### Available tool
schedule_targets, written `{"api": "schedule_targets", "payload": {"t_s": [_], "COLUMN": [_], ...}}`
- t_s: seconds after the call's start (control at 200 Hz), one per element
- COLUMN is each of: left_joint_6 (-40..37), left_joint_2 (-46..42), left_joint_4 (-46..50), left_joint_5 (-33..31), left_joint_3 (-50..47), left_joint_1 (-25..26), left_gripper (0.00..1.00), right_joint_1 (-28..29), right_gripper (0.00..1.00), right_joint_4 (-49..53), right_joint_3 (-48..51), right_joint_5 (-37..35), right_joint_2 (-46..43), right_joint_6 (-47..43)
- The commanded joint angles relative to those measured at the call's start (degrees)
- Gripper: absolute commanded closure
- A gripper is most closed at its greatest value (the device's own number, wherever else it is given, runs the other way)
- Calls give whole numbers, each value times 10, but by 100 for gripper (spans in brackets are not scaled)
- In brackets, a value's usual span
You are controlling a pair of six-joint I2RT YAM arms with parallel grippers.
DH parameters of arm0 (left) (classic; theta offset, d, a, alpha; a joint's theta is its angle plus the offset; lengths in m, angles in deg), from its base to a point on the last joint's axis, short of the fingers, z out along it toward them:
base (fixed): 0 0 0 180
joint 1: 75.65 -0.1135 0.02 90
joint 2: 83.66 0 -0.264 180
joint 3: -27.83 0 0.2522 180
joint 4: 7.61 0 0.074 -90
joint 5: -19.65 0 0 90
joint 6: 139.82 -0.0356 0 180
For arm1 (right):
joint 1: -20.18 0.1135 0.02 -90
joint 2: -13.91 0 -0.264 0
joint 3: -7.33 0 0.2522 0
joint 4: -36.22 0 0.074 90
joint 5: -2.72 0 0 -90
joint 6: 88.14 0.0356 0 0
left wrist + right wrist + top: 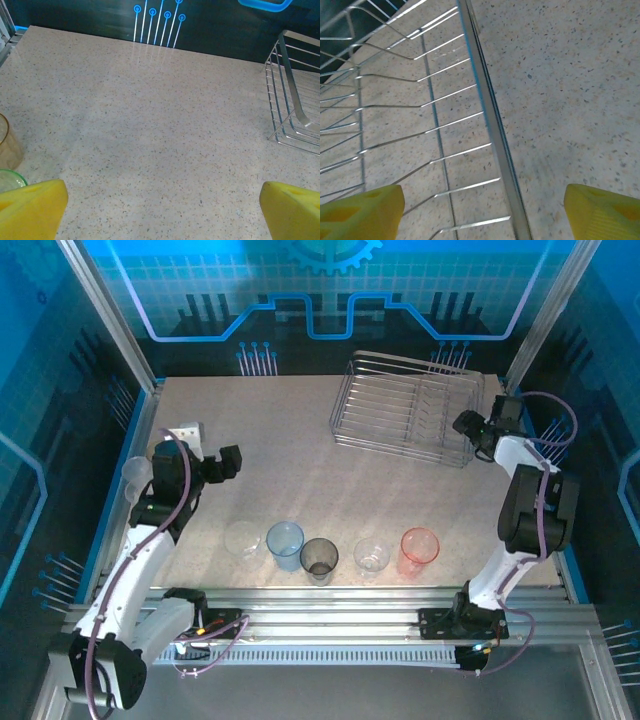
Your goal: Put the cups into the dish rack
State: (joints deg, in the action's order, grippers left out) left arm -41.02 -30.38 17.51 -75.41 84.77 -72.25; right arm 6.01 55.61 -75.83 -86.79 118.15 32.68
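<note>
Down by the near edge of the table, five cups stand upright in a row. From left to right they are a clear cup, a blue cup, a smoky grey cup, a second clear cup and a pink-red cup.

Farther back on the left, the left gripper hangs over bare tabletop, its jaws spread wide with nothing between them. Its wrist view catches an amber cup and a green-rimmed cup at the left edge, close to one yellow pad.

At the far right sits the dish rack, with no cups in it. The right gripper hovers at its right end, jaws released and gripping nothing, and the rack's rim wire runs below the gap between them.
</note>
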Motion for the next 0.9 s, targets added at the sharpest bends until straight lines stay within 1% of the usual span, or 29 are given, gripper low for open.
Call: {"api": "schedule_targets", "payload": {"t_s": [0.0,0.175,0.26,0.315,0.395,0.555,0.62,0.695,0.73,0.816,0.891], "left_joint_6": [6,8,6,4,3,4,4,5,5,7,10], "left_joint_2": [4,15,21,23,25,26,26,27,27,27,26], "left_joint_4": [-7,1,7,12,16,20,23,26,28,36,43], "left_joint_5": [9,7,6,4,1,-1,-3,-6,-7,-7,-6], "left_joint_3": [12,19,25,30,33,34,35,37,38,41,43], "left_joint_1": [3,5,6,6,7,10,12,13,14,16,16], "left_gripper": [1,1,1,1,1,1,1,1,1,1,1], "right_joint_1": [-11,-14,-15,-15,-15,-6,0,8,12,23,37], "right_gripper": [17,21,30,33,44,55,62,65,69,72,77], "right_joint_4": [-35,-29,-20,-8,3,15,26,33,35,40,32], "right_joint_3": [-42,-99,-126,-143,-155,-149,-149,-142,-139,-129,-113], "right_joint_5": [11,17,30,35,35,18,10,-2,-6,-16,-23], "right_joint_2": [43,102,127,140,150,144,141,133,130,118,104], "right_joint_6": [-24,-44,-55,-59,-65,-86,-102,-120,-129,-150,-173]}}
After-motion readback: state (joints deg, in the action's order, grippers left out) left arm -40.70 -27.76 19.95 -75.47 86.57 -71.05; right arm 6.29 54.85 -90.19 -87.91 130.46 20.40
